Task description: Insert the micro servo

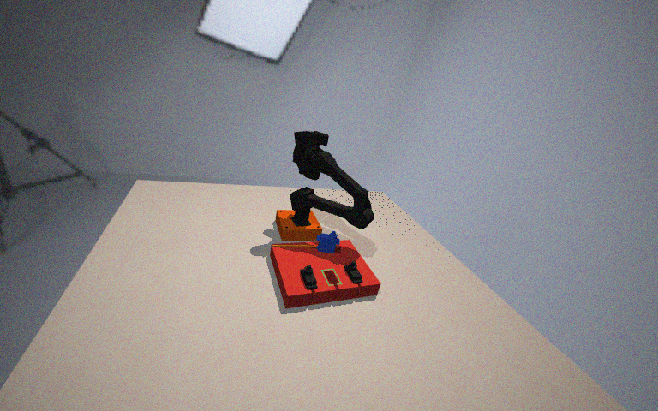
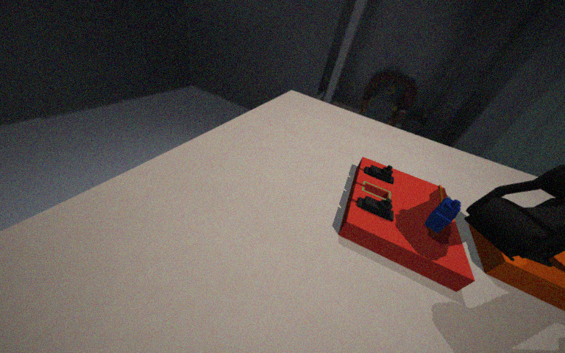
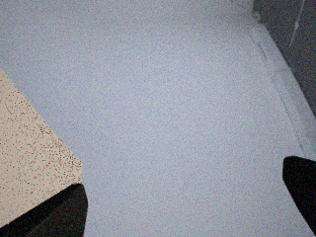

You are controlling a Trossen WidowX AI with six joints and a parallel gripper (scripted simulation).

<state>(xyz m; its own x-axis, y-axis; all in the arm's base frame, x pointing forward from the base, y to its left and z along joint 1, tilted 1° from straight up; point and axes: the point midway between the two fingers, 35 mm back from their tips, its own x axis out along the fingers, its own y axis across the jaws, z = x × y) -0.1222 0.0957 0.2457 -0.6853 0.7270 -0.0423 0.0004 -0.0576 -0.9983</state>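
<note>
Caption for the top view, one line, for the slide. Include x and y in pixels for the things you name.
Blue servo (image 1: 327, 243) (image 2: 442, 215) on the red deck (image 1: 296, 261) (image 2: 416, 249), behind the outlined empty pocket (image 1: 331, 276) (image 2: 375, 190) between two black servos (image 1: 308, 277) (image 1: 353, 273) (image 2: 378, 173) (image 2: 374, 207).

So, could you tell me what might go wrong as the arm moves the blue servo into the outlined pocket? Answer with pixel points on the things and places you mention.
The blue servo (image 1: 327, 242) (image 2: 442, 215) sits near the deck's back edge, so a clumsy grasp might knock it off. The outlined pocket (image 1: 331, 277) (image 2: 376, 190) lies between two black servos (image 1: 308, 277) (image 1: 353, 273) (image 2: 378, 173) (image 2: 374, 207), which the open gripper (image 3: 186, 182) could bump. The orange cable (image 1: 293, 245) (image 2: 441, 192) trails sideways and may miss the notch.
</note>
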